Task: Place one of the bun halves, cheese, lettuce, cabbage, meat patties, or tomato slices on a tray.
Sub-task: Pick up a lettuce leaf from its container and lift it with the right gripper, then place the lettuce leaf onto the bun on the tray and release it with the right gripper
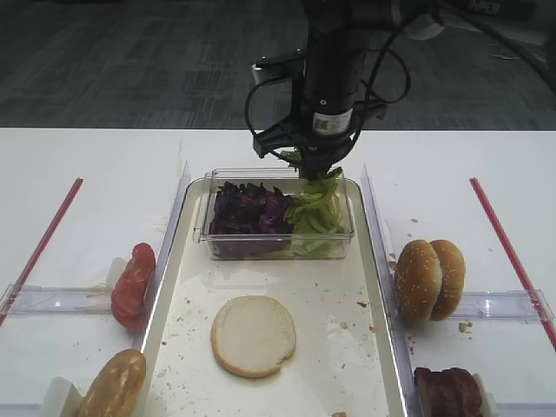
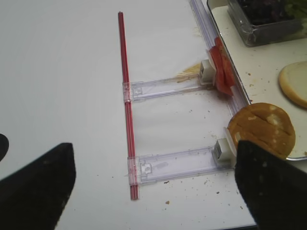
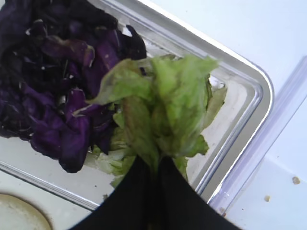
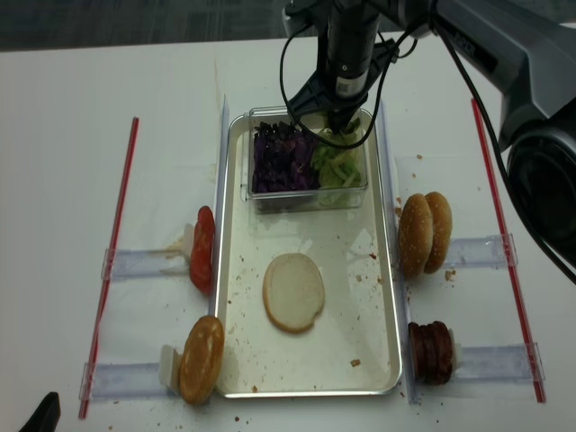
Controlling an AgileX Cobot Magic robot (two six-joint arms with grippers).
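In the exterior high view, the black right gripper (image 1: 314, 170) is seen at upper centre, its jaws closed on a tuft of bright green ruffled lettuce (image 1: 318, 208) over the right half of the small clear plastic tub (image 1: 276, 248); dark purple shredded cabbage (image 1: 248, 208) fills the tub's left half; the tub stands at the far end of the long cream-white tray (image 1: 378, 295), where one pale bun half (image 1: 253, 335) lies cut face up at lower centre.

In the right wrist view, the lettuce (image 3: 163, 110) is pinched at frame centre between jaws nearly shut, with looser leaves hanging back into the tub (image 3: 249, 96); a straight lift is judged best, so trailing leaves come free of the cabbage (image 3: 57, 86) before travel toward the bun.

In the left wrist view, the left gripper (image 2: 153, 177) hangs at the bottom edge, jaws wide apart and holding nothing, above the white worktop (image 2: 62, 72).

In the realsense view, the lettuce (image 4: 340, 166) sits at upper centre, within the tub, not yet on the bare tray (image 4: 355, 297).
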